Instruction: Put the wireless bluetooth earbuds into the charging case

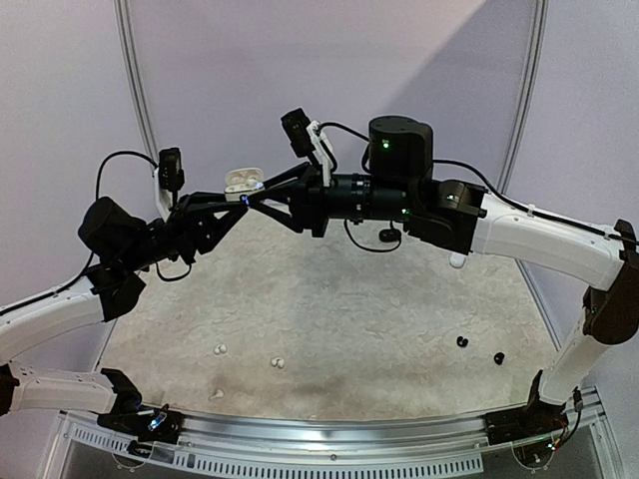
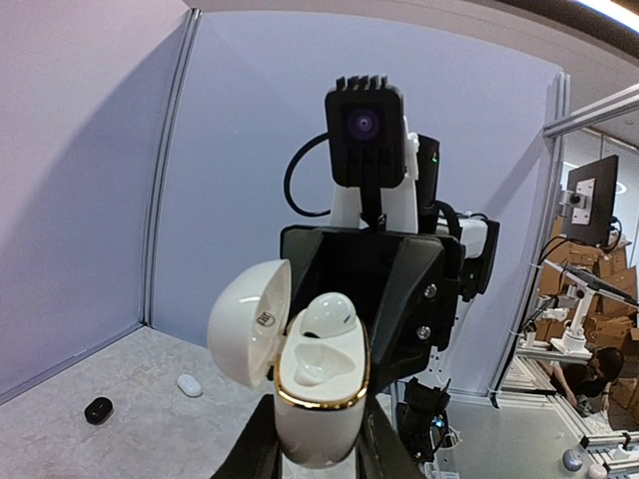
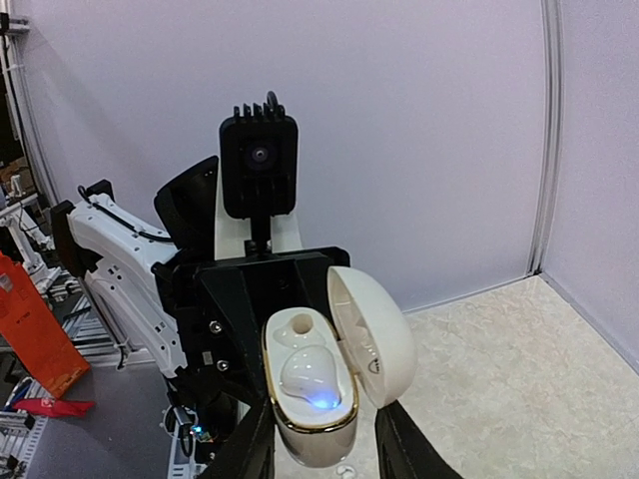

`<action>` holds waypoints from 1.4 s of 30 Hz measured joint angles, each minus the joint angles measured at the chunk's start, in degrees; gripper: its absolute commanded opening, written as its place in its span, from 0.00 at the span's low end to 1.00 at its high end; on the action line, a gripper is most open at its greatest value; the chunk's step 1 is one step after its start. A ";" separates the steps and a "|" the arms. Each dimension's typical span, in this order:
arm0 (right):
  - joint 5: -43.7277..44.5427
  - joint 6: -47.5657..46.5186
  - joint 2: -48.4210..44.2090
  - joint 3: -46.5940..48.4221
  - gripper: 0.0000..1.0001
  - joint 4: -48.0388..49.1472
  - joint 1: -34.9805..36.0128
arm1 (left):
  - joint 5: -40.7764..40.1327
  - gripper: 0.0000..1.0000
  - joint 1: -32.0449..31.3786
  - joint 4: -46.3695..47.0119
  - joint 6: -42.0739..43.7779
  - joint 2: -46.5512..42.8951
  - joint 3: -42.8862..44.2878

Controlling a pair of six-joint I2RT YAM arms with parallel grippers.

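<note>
Open white case [image 2: 318, 399] in fingers [image 2: 252, 454] — one white earbud [image 2: 329, 314] seated inside.

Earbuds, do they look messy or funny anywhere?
Yes. On the table, three white earbuds lie scattered at the left and two black earbuds at the right. The open charging case, held up, has one socket empty.
</note>
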 measured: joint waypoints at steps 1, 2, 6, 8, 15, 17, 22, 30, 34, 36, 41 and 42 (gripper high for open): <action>-0.28 0.02 0.11 0.07 0.31 -0.02 0.00 | 0.00 0.00 0.00 0.00 0.02 0.00 0.00; -0.48 -0.02 0.26 0.24 0.32 -0.17 0.00 | -0.02 0.00 0.00 0.00 0.02 0.00 0.00; -0.68 -0.07 0.63 1.07 0.28 -0.94 0.07 | -0.15 0.00 -0.02 0.02 0.02 0.02 0.00; -0.76 -0.15 0.66 1.09 0.23 -1.11 0.04 | -0.24 0.00 -0.02 0.02 0.02 0.11 0.02; -1.88 -0.24 0.66 1.64 0.08 -2.05 0.04 | 0.04 0.00 -0.09 0.22 -0.07 0.26 0.13; -1.86 -0.24 0.68 1.70 0.04 -2.29 0.04 | 0.02 0.24 -0.09 0.11 0.00 0.26 0.13; 0.07 -0.28 0.61 1.22 0.00 -2.38 0.04 | -1.73 0.64 -0.31 -2.69 3.87 0.00 0.11; 5.53 -0.22 -0.94 -5.27 0.00 0.28 -0.35 | -6.25 0.86 -0.52 -18.95 17.64 -1.90 0.09; 7.41 -0.15 -2.40 -8.22 0.00 2.40 -0.70 | -6.25 0.89 -0.52 -29.53 24.61 -3.82 0.39; 8.55 -0.17 -3.48 -9.70 0.00 3.26 -0.90 | -5.97 0.87 -0.50 -36.85 29.16 -5.05 1.03; 11.74 -0.76 -7.45 -14.43 0.00 5.29 -1.16 | -2.54 0.77 -0.39 -64.11 50.88 -6.91 5.79; 12.48 -0.98 -8.22 -15.26 0.00 5.68 -1.16 | -2.01 0.75 -0.42 -69.37 55.19 -6.27 6.99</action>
